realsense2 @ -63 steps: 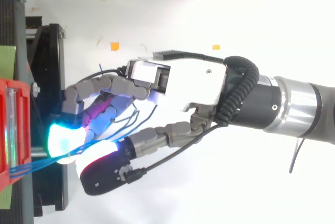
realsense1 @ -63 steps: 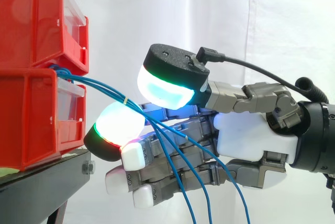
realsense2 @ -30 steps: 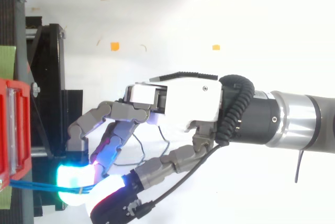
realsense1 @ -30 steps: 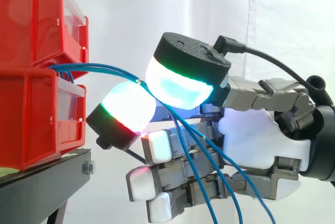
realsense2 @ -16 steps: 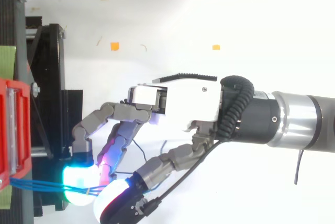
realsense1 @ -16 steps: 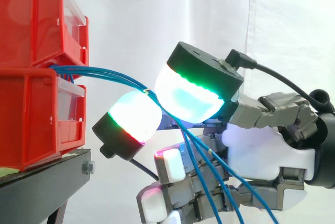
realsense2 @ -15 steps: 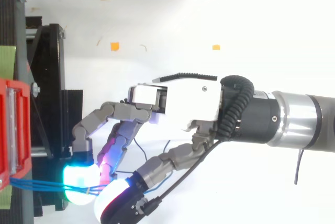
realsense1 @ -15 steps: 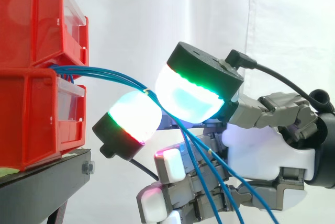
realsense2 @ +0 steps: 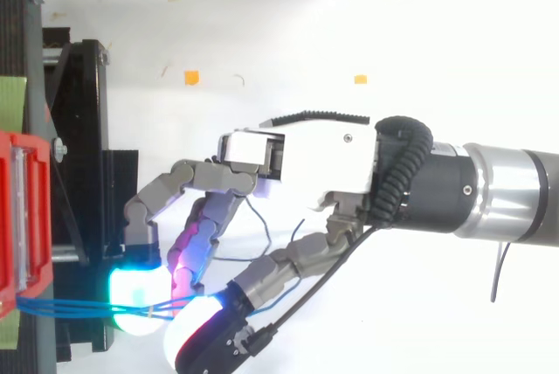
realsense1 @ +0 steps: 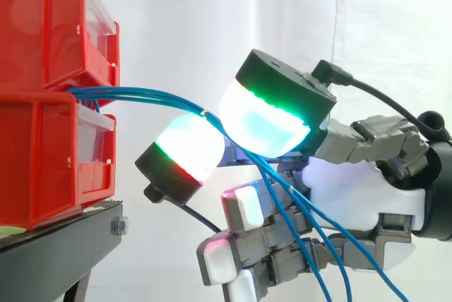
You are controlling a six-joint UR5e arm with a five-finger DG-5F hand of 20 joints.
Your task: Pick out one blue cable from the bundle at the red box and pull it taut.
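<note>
A bundle of thin blue cables [realsense1: 141,96] comes out between the two stacked red boxes [realsense1: 42,154] and runs nearly level to the right. My hand [realsense1: 360,192] reaches in from the right. A glowing thumb pad [realsense1: 272,118] and a finger pad [realsense1: 187,148] pinch the bundle at about its small yellow tie. Past the pinch the cables droop down across the other curled fingers. In the top view the blue cables [realsense2: 70,308] span from the red box [realsense2: 22,217] to the fingertips [realsense2: 140,297] of the hand [realsense2: 323,164].
The red boxes sit on a black stand [realsense1: 56,249] at the left, seen also as the black stand [realsense2: 87,129] from above. A white curtain is behind. Two small orange marks [realsense2: 190,77] lie on the white floor.
The hand has drawn away from the red boxes, to the right and a little upward, keeping its pinch. The cable stretch between box and fingertips is longer and flatter.
</note>
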